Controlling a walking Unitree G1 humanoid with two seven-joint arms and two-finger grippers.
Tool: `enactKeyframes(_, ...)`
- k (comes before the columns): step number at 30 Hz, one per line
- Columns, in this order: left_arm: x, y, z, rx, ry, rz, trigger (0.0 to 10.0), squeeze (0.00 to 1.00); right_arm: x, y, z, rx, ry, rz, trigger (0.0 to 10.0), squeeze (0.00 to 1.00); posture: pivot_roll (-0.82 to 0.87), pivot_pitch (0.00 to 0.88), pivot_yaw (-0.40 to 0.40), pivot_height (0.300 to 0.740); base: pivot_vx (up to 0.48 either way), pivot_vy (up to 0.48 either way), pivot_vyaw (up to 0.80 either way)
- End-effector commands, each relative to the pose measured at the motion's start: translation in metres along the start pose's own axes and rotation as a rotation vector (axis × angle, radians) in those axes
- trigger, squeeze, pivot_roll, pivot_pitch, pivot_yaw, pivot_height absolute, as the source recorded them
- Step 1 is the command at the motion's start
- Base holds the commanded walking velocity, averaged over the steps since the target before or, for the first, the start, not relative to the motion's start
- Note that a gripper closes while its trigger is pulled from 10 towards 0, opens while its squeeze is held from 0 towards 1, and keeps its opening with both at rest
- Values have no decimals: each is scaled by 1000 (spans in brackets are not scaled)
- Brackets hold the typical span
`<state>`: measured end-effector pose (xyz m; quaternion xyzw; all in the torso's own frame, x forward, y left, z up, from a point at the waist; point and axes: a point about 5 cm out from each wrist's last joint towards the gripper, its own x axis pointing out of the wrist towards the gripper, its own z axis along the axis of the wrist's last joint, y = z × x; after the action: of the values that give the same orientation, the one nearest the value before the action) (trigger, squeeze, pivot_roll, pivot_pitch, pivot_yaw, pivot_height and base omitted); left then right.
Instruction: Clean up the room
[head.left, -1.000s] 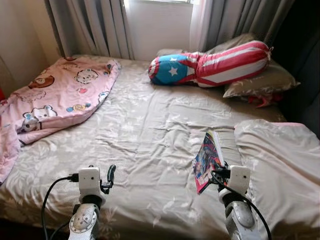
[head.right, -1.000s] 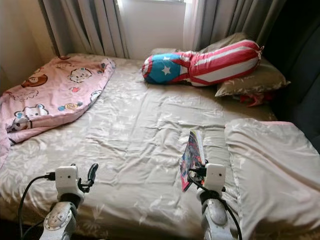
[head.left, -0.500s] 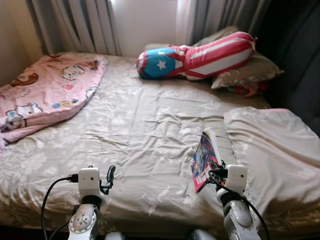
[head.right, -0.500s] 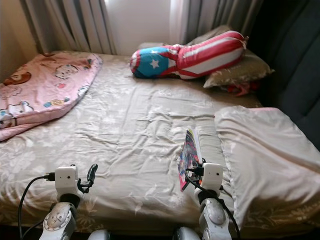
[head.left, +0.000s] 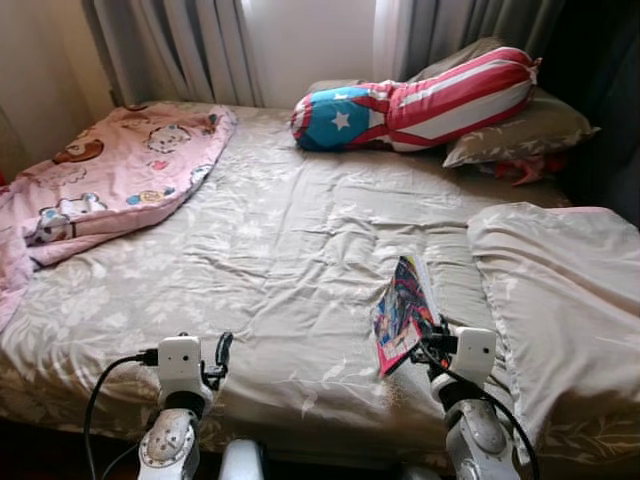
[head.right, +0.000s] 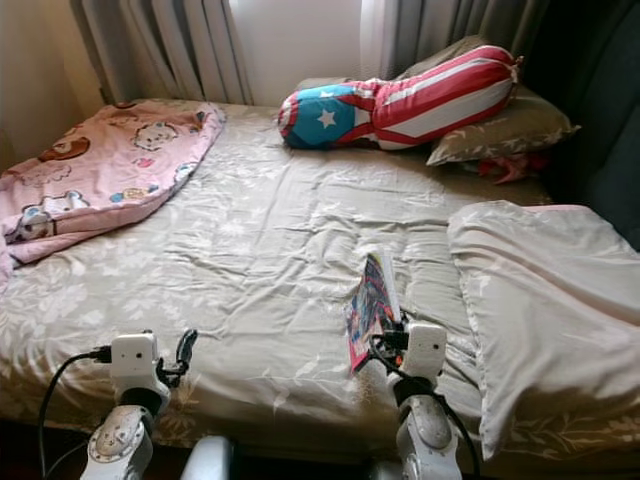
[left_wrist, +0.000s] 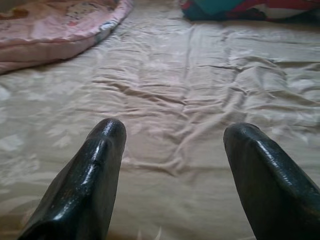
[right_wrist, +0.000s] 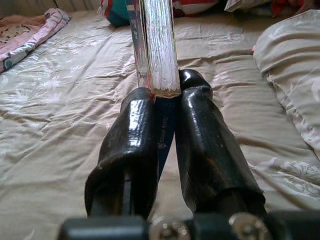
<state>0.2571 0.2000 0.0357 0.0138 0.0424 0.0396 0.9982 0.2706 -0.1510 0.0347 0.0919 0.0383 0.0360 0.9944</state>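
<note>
- The right gripper pinches a colourful book by its lower edge, holding it up on edge above the near side of the bed.
- The left gripper hangs over the sheet with its two fingers spread apart, nothing between them.
- Just right of the book lies a beige blanket.
- Farther off, a pink cartoon blanket is bunched at the left.
- A flag-patterned bolster rests by the curtains.
</note>
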Motion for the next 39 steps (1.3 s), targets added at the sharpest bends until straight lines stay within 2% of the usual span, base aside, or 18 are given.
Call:
enactKeyframes(1,2,-1,4,8,-9,-13,10000,0,5,3,13,0,-66,23,10000,0,15,0,-46,629,0,0,0)
enactKeyframes(22,1,0,3,12,-6,-10,10000,0,5,11,15,7,-68,89,10000,0,18,0,-46,629,349,0,0)
enactKeyframes(28,3,0,4,16,-8,-9,10000,0,6,13,15,13,-58,104,10000,0,16,0,-43,629,46,0,0)
enactKeyframes(30,3,0,4,18,-8,-11,10000,0,7,14,14,33,-53,109,10000,0,17,0,-43,629,0,0,0)
enactKeyframes(33,3,-1,5,20,-10,-15,10000,0,13,15,13,137,-31,107,10000,0,23,0,-41,629,0,0,0)
enactKeyframes(35,3,-1,5,21,-11,-16,10000,0,15,16,13,153,-27,107,10000,0,29,0,-40,629,0,0,0)
enactKeyframes(36,3,0,5,24,-12,-17,10000,0,20,16,12,219,-9,99,10000,0,34,0,-37,629,0,0,0)
enactKeyframes(39,2,1,6,29,-14,-20,10000,0,26,13,8,288,22,72,10000,0,47,0,-34,629,0,0,0)
